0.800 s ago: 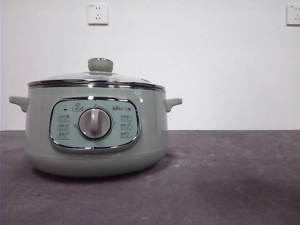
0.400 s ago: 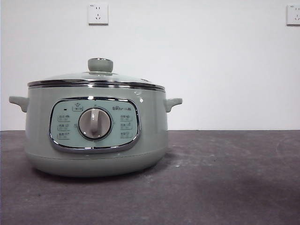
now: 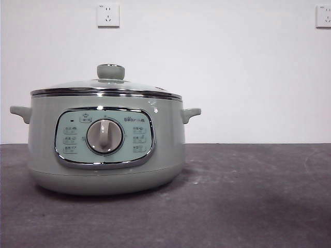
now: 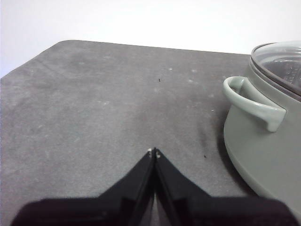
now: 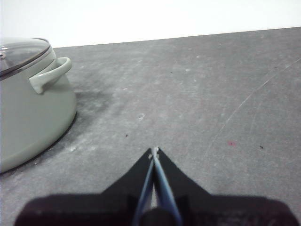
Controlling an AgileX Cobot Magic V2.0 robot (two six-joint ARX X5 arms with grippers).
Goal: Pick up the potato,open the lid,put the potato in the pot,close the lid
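Facing front, dial [image 3: 105,136] upright: lidded pot [image 3: 106,144]

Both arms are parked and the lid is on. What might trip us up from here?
1. No potato shows in any view, so it may already sit under the closed lid or lie off camera; check before reaching.
2. The left gripper and right gripper are shut; they must open before any grasp.
3. The lid's knob is small and smooth-looking; a shallow grip might slip on the pot.
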